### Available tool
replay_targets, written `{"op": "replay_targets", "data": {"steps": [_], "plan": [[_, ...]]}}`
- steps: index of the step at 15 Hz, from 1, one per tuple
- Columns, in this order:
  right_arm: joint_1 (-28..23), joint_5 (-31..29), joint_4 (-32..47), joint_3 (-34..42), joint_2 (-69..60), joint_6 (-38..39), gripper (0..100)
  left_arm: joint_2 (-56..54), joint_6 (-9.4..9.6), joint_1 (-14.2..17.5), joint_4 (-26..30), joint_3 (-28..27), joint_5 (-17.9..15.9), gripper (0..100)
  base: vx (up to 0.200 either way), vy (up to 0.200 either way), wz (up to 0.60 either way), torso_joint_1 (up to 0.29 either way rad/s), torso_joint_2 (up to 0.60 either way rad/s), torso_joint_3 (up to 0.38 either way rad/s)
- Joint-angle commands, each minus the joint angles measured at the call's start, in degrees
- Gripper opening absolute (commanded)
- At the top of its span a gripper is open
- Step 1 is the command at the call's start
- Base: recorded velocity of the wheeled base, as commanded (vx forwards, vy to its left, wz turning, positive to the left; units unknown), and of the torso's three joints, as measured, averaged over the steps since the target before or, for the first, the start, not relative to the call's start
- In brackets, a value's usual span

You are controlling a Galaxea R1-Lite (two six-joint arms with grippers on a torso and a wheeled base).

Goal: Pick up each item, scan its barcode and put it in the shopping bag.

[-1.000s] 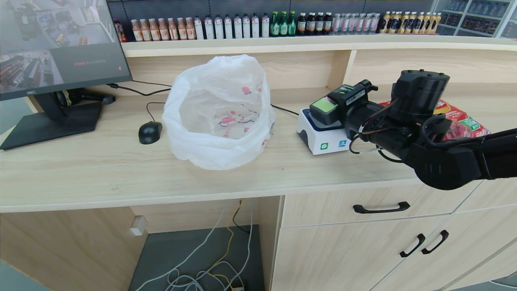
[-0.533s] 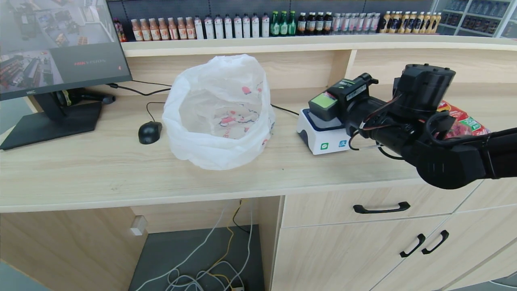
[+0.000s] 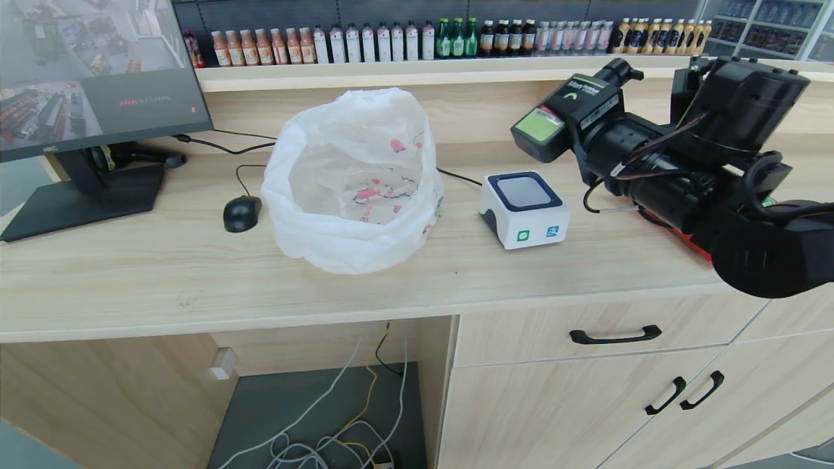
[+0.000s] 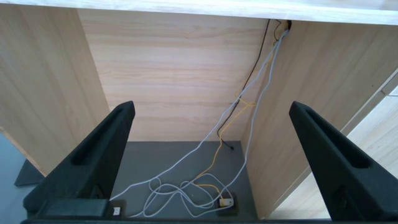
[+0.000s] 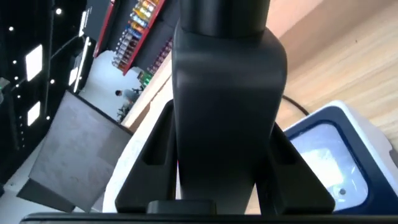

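Box (image 3: pixel 565 117): dark with a green face, held in the air at 1 o'clock of scanner (image 3: pixel 524 208), apart from it.
Right fingers (image 5: pixel 152 162): clamped on box sides.
Left fingers (image 4: pixel 93 162): wide, facing the space under worktop (image 3: pixel 163 260).
Bag (image 3: pixel 355 182): open, at 9 o'clock of scanner.

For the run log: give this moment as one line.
right gripper: shut on box, in air by scanner | left gripper: open, below counter top | bag: open, left of scanner | box not yet bagged
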Motion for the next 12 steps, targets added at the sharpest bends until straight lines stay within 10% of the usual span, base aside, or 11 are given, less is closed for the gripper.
{"op": "replay_targets", "data": {"steps": [1,12], "plan": [[0.7,-0.1,-1.7,0.4,-2.3,-5.8,0,0.0,-0.01,0.0,0.0,0.0,0.0,100,0.000,0.000,0.00,0.000,0.00,0.000],[5.1,0.5,-23.5,19.3,-8.9,-51.2,0,0.0,-0.01,0.0,0.0,0.0,0.0,100,0.000,0.000,0.00,0.000,0.00,0.000]]}}
